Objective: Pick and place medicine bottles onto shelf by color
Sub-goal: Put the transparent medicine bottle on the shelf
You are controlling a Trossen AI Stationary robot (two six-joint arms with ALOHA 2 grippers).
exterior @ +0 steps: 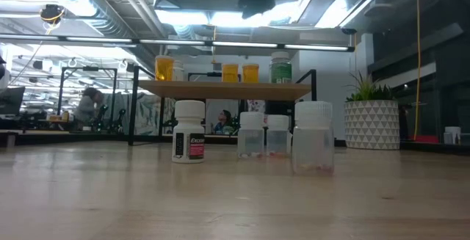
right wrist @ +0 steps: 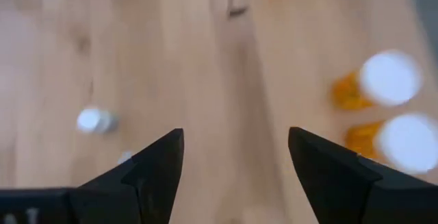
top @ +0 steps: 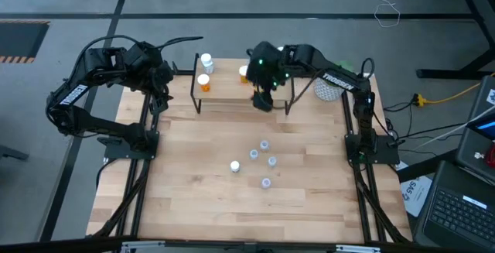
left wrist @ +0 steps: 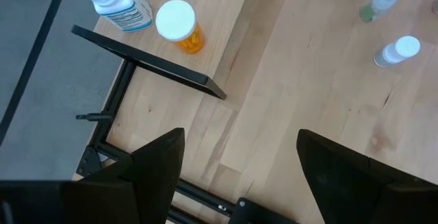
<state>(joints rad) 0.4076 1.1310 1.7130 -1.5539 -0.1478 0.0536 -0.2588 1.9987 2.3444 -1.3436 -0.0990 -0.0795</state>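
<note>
On the shelf stand orange bottles and one green-label bottle; both the right gripper and left gripper are released, empty.

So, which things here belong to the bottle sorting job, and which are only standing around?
Job:
- shelf
- orange bottles on shelf
- green-label bottle on shelf
- white bottle on table
- clear bottles on table

Standing around:
- plant pot
- laptop

Both tools open, empty
</note>
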